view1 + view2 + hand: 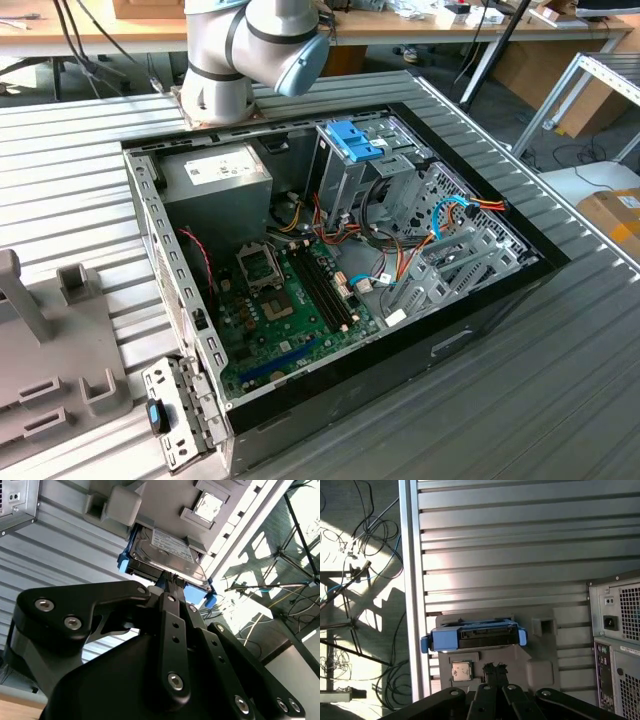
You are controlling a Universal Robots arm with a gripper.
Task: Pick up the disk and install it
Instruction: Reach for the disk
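Note:
The disk (167, 552), a grey-metal hard drive in a light-blue carrier rail, stands upright on its edge in a grey fixture plate (165, 500). The first wrist view shows its blue-edged end (472, 636) facing me. My black gripper (172, 581) hangs over the fixture just short of that end, its fingers drawn together with nothing between them. In the first wrist view, the gripper (495, 668) stands apart from the disk. The open computer case (340, 250) holds a silver drive cage with a blue tab (352, 140).
A small square chip (461, 671) sits in the fixture beside the disk. The case's rear panel (617, 645) stands close to the fixture. The ribbed table's edge (412, 605) runs near the disk, with cables on the floor beyond. The arm's base (215, 90) stands behind the case.

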